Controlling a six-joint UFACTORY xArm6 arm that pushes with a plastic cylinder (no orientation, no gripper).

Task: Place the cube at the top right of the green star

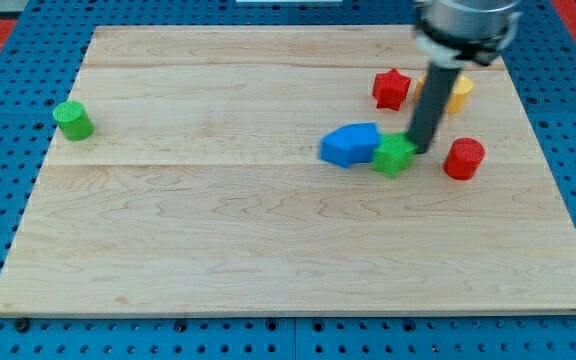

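Observation:
A green star (393,155) lies right of the board's middle. A blue block (350,144), blurred so its exact shape is unclear, touches the star's left side. My tip (420,150) stands right against the green star's right edge, between it and a red cylinder (463,158). The dark rod rises from there toward the view's top right.
A red star (391,88) lies above the green star. A yellow block (456,92) sits partly behind the rod. A green cylinder (72,120) stands at the board's left edge. The wooden board (268,250) lies on a blue pegboard.

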